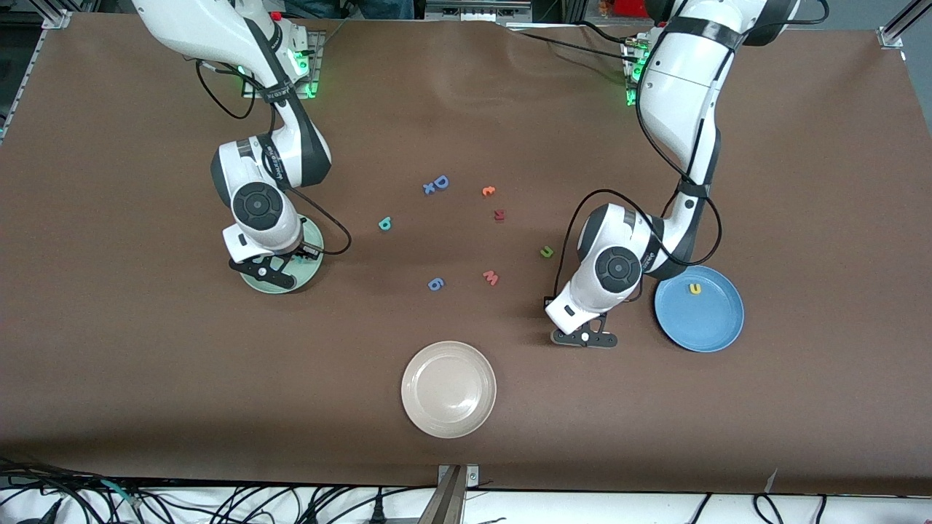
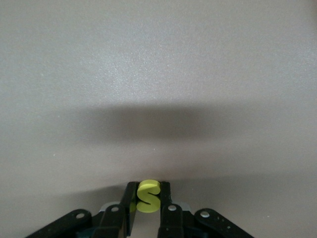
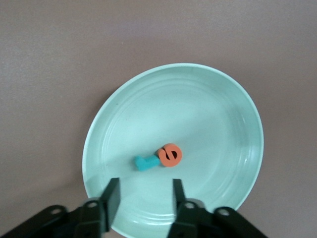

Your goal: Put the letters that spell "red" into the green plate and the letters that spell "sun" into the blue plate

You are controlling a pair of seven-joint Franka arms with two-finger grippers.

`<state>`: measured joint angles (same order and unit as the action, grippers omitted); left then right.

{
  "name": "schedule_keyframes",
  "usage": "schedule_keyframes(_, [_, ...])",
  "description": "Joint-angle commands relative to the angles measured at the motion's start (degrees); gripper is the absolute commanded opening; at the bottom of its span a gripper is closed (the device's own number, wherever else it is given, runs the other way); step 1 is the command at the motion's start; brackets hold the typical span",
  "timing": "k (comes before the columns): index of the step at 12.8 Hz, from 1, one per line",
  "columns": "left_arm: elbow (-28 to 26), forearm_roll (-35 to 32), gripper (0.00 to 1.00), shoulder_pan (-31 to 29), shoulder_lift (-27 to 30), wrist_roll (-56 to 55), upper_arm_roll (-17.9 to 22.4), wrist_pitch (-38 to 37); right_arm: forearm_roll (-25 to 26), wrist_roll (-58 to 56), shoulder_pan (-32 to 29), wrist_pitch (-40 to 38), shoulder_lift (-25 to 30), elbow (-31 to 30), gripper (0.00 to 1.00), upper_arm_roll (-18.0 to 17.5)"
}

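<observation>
Left gripper point(image 2: 147, 208) pinching yellow "s" point(image 2: 147, 196) flat-sided; foam light, squashy, I keep squeeze gentle. Right gripper point(image 3: 143, 201) open, empty, over green plate point(image 3: 218, 114).

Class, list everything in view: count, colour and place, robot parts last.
green plate: one, mint, toward the right arm's end
teal "r", orange "e": one each, in the green plate
blue plate: one, toward the left arm's end
yellow "u": one, in the blue plate
cream plate: one, nearest the front camera
teal "d", green "n", pink "w", blue "D", small blue letter, blue "6", orange letter, dark red letter: one each, loose mid-table
yellow "s": one, gripped by the left end effector
left end effector: shut, beside the blue plate
right end effector: open, over the green plate
</observation>
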<state>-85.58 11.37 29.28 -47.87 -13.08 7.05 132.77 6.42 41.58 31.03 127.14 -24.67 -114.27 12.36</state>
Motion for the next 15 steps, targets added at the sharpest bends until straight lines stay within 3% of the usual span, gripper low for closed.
schedule_keyframes(1, [1.7,-3.2,0.21,-0.6,0.0,-1.2,0.3,-0.9,-1.6,0.9,0.3,-1.0,1.0,0.0,0.99,-2.1])
schedule_keyframes(2, [1.7,-4.4,0.21,-2.2,0.8,-0.9,0.3,-1.5,-1.8,2.7,0.3,-1.0,1.1,0.0,0.99,-2.6])
schedule_keyframes(4, [1.9,-4.9,0.2,-5.9,2.8,3.0,0.1,-5.7,-2.3,11.4,0.5,-0.6,0.9,0.1,0.98,-8.0])
schedule_keyframes(6, [1.9,-4.8,0.2,-9.4,5.1,9.6,0.1,-10.7,-2.3,18.6,1.1,1.2,0.2,0.0,0.97,-10.9])
schedule_keyframes(9, [1.6,-4.9,0.2,-13.5,5.8,17.0,0.3,-16.3,-2.4,27.8,1.4,6.2,-1.8,-0.3,0.9,-13.5])
schedule_keyframes(13, [1.5,-7.7,0.2,-18.5,6.0,21.2,0.3,-20.0,-2.5,37.6,1.4,18.0,-2.6,-5.6,0.89,-14.6])
schedule_keyframes(15, [1.0,-7.8,0.23,-20.3,5.9,21.4,0.3,-20.1,-2.5,40.0,1.4,19.9,-2.6,-6.8,0.89,-16.1])
